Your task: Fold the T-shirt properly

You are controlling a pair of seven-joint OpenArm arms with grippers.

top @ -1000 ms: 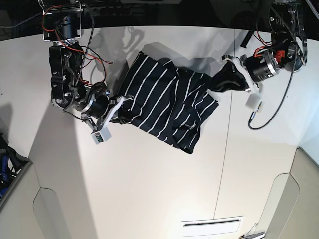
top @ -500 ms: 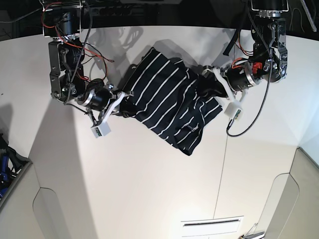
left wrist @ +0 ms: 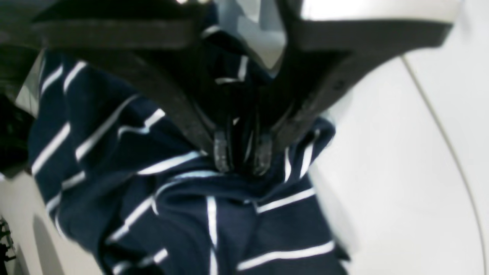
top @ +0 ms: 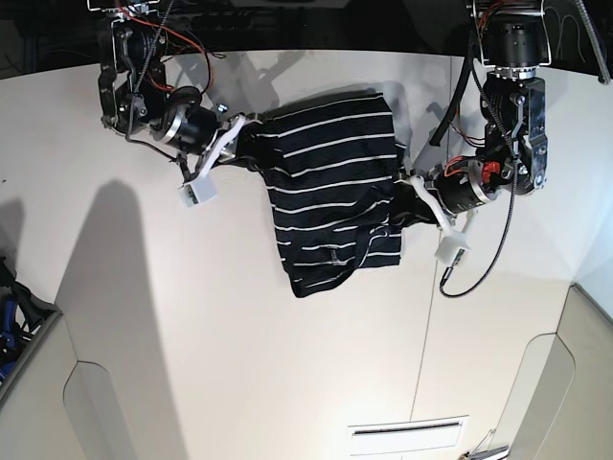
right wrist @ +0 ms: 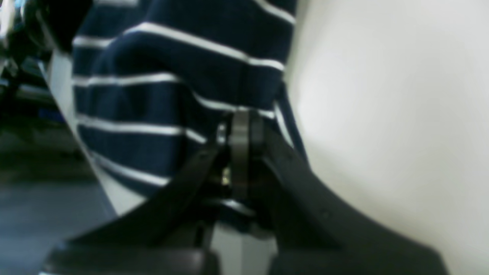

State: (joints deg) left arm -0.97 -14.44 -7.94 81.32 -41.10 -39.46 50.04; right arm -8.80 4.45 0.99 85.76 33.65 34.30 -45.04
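Note:
The T-shirt (top: 330, 182), dark navy with thin white stripes, lies bunched on the white table (top: 239, 364), stretched between both arms with its lower end trailing toward the front. My right gripper (top: 245, 136), on the left of the base view, is shut on the shirt's back-left edge; its wrist view shows the right gripper (right wrist: 238, 128) pinching striped T-shirt (right wrist: 160, 57) fabric. My left gripper (top: 406, 197), on the right of the base view, is shut on the shirt's right edge. In the left wrist view, T-shirt (left wrist: 191, 214) fabric is clamped in the left gripper (left wrist: 242, 158).
A seam (top: 433, 287) runs front to back through the table, right of the shirt. A black cable (top: 474, 273) loops off the left arm. A slot (top: 407, 431) and two rounded cut-outs (top: 96, 402) mark the front edge. Dark clutter (top: 10, 316) sits beyond the left edge.
The right gripper has lifted its edge toward the table's back. The left gripper has swung in and forward. The shirt has turned between them and now lies lengthwise, back to front.

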